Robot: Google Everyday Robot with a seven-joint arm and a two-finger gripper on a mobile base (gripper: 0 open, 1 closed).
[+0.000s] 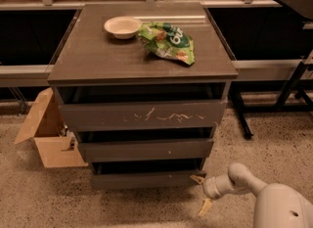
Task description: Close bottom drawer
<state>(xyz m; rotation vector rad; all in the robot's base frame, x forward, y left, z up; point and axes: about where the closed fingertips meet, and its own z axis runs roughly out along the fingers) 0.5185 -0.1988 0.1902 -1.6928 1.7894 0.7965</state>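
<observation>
The bottom drawer (146, 178) is the lowest of three dark grey-brown fronts on the cabinet, plain and without a handle. It stands slightly pulled out, with a dark gap above its front. My gripper (201, 193) is low at the right, by the drawer's right front corner. One yellowish fingertip (197, 178) is at the drawer front's right end, the other (205, 206) hangs lower toward the floor, so the fingers are spread open and hold nothing. The white arm runs off to the bottom right.
The top drawer (142, 115) has white scratches, and the middle drawer (145, 148) sits under it. A white bowl (122, 26) and a green snack bag (168, 40) lie on the cabinet top. An open cardboard box (46, 131) stands at the left. Black table legs (288, 87) are at the right.
</observation>
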